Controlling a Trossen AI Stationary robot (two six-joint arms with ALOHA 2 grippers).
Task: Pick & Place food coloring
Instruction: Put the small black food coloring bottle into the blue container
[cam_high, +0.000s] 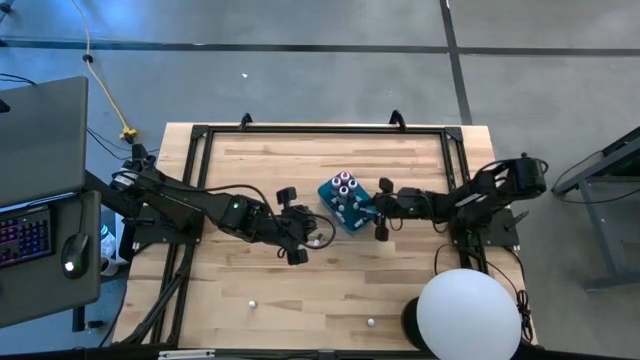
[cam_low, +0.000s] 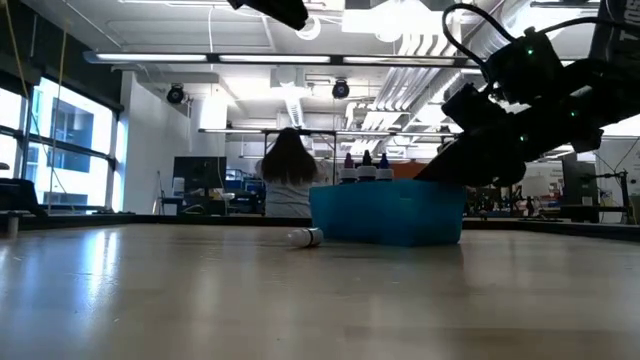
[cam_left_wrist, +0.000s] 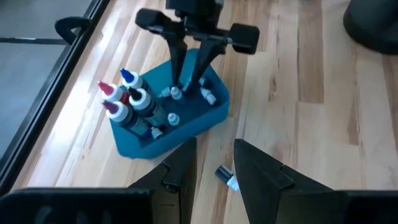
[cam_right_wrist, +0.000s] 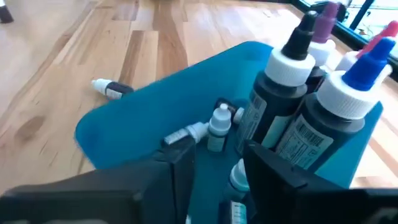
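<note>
Right gripper (cam_left_wrist: 188, 78) reaches down into the teal box (cam_high: 343, 206), its two fingers spread apart among the small whitish bottles (cam_right_wrist: 217, 127) lying in the box, holding nothing. Tall bottles (cam_left_wrist: 127, 102) with pink, blue and dark tops stand upright together at one end of the box. Left gripper (cam_left_wrist: 214, 168) hangs open just beside the box, over one small bottle (cam_left_wrist: 227, 179) that lies on its side on the counter (cam_high: 300, 290) near the box wall.
</note>
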